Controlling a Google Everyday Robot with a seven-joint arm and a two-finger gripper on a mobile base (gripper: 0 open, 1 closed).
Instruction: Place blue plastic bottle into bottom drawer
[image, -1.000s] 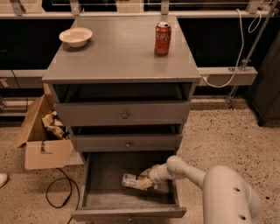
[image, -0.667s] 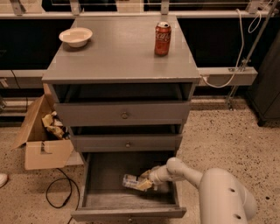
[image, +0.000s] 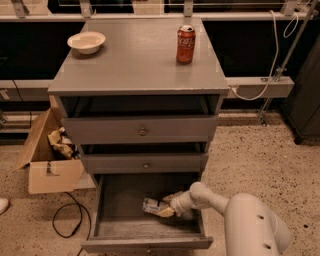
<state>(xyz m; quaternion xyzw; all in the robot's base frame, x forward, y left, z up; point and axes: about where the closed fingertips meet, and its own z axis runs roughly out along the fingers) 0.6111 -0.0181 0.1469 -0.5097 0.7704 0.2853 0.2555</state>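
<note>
The bottom drawer (image: 117, 227) is pulled open below the two upper grey drawers. The blue plastic bottle (image: 151, 205) lies on its side on the drawer floor, right of the middle. My gripper (image: 167, 206) reaches into the drawer from the right, at the bottle's right end. My white arm (image: 240, 215) comes in from the lower right over the drawer's right wall.
A red soda can (image: 185, 44) and a white bowl (image: 86, 42) stand on the cabinet top. An open cardboard box (image: 47, 150) with crumpled paper stands on the floor left of the cabinet. A black cable (image: 67, 220) loops on the floor by the drawer's left side.
The arm has shifted slightly. The bottle stays low in the drawer at about the same place.
</note>
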